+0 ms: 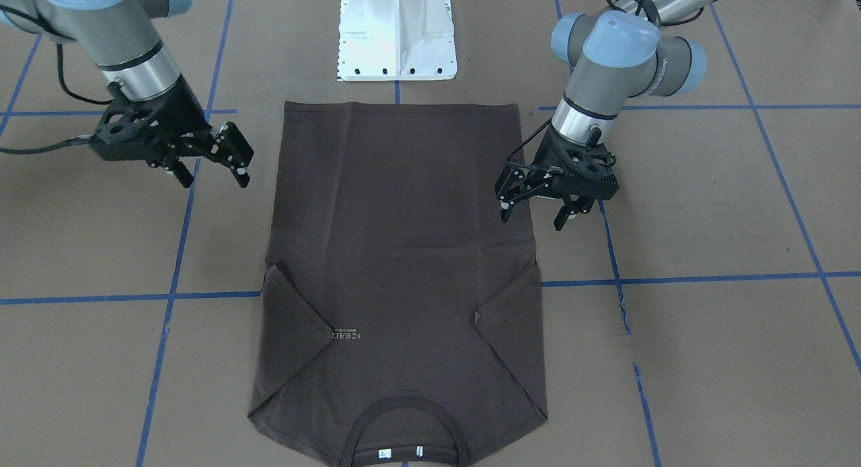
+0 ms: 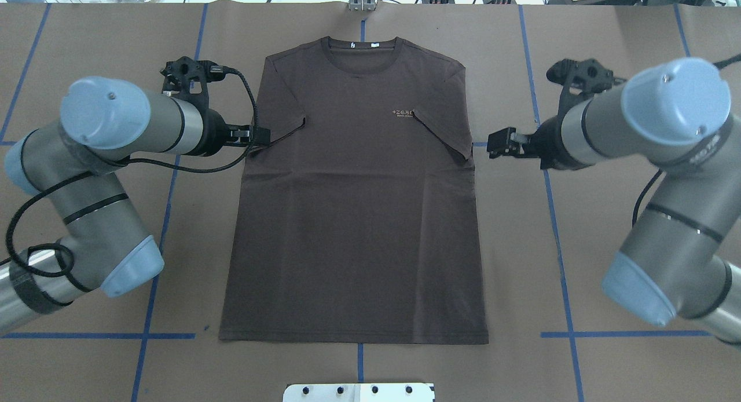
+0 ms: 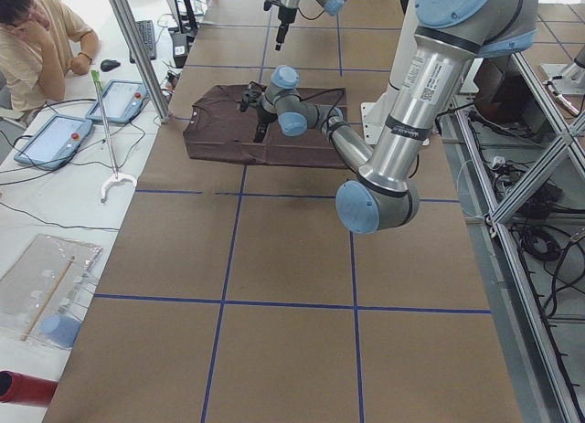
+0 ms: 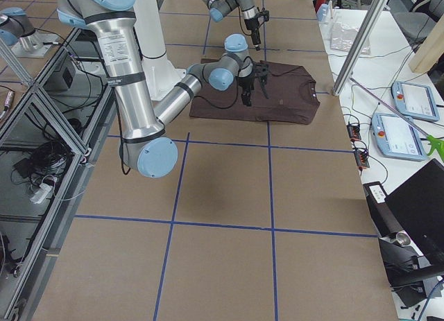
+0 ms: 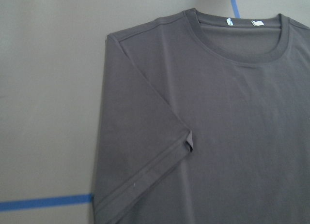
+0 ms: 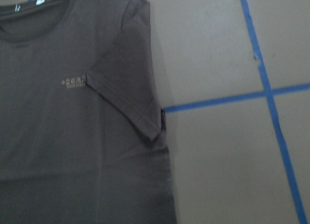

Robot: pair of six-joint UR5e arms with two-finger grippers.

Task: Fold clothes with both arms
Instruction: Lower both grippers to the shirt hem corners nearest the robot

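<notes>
The T-shirt lies flat and face up on the table. Its collar points away from the base, and both sleeves are folded in over the body. The left gripper is at one side edge of the shirt, jaws apart, holding nothing. The right gripper is just beside the opposite edge, jaws apart, likewise empty.

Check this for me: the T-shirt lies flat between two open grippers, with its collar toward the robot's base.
Wrong in one point: the collar points away from the base; the hem is the edge nearest it, as the overhead view shows. The T-shirt does lie flat between the open left gripper and right gripper.
</notes>
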